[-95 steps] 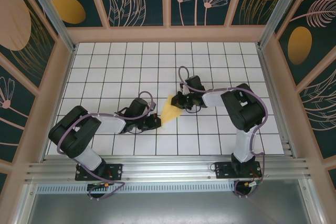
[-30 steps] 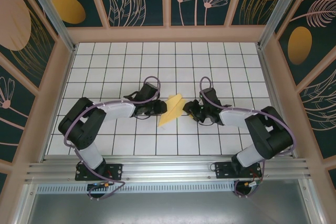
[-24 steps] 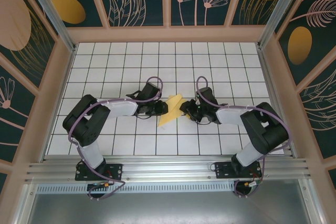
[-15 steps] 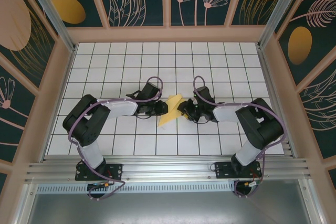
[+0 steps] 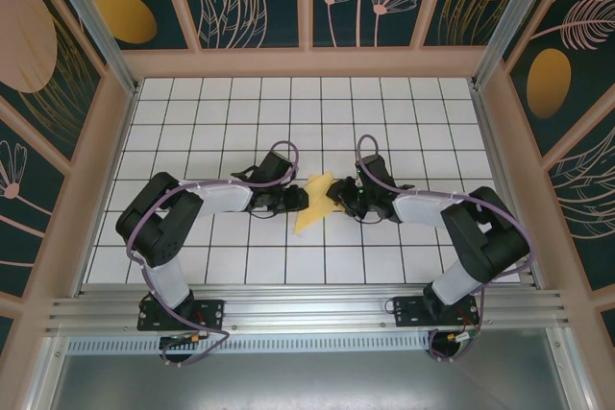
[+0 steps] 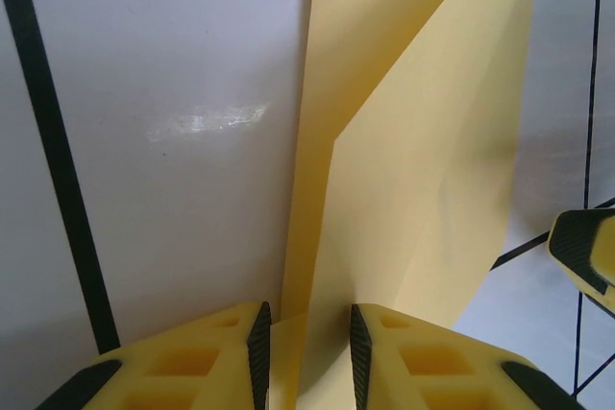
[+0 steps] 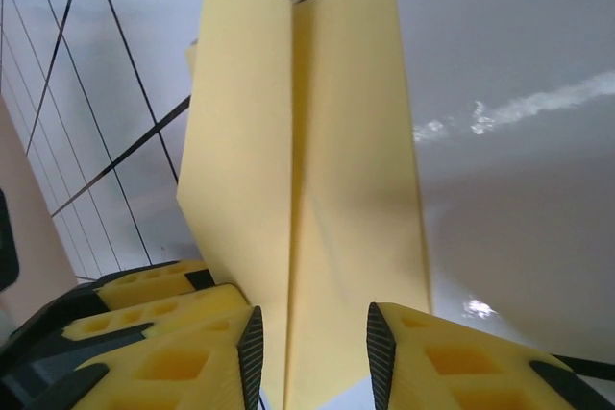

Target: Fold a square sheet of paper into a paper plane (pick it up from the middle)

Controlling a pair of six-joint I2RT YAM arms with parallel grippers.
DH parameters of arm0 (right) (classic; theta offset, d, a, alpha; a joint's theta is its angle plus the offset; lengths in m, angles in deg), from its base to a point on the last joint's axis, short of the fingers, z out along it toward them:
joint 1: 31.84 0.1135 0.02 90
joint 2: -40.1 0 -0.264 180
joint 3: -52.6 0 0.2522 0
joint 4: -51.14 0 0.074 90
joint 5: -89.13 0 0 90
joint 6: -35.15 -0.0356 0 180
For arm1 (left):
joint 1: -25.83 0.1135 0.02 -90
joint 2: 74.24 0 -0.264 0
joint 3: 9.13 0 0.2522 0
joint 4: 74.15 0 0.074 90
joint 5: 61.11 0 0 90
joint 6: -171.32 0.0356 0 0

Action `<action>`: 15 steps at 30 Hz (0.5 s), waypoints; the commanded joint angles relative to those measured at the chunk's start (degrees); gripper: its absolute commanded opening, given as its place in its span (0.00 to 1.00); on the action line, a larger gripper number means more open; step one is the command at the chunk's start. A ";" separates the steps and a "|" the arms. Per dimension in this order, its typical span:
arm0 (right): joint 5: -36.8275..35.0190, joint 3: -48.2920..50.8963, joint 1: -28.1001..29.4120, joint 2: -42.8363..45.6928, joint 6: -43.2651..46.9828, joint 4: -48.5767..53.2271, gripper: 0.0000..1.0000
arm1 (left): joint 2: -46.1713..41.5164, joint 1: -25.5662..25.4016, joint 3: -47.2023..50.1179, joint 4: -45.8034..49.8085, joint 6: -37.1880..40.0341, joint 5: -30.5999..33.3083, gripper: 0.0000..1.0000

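Left gripper [image 6: 306, 338]: jaws a little apart, the yellow paper plane [image 5: 313, 201] filling the gap, though whether they truly pinch it can't be told. Right gripper [image 7: 312, 348]: the same story, jaws either side of the centre crease. The plane sits between both grippers, mid-worktop [image 5: 192, 122]

Both arms low and inward, left tool [image 5: 296, 201] and right tool [image 5: 333, 197] facing closely, jaws narrow.
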 commanded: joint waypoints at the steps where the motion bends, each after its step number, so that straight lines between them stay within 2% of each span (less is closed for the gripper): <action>1: 1.91 -0.32 0.53 -1.15 1.19 -0.35 0.36 | 0.98 -0.70 0.75 2.24 0.33 -2.11 0.32; 9: -3.73 -0.65 1.48 0.40 0.80 6.25 0.38 | -1.92 -0.96 2.09 2.20 -0.51 -2.65 0.32; 15: -2.03 -0.60 1.13 -1.37 0.29 4.08 0.39 | -2.01 -1.14 2.90 1.32 -1.28 -3.31 0.31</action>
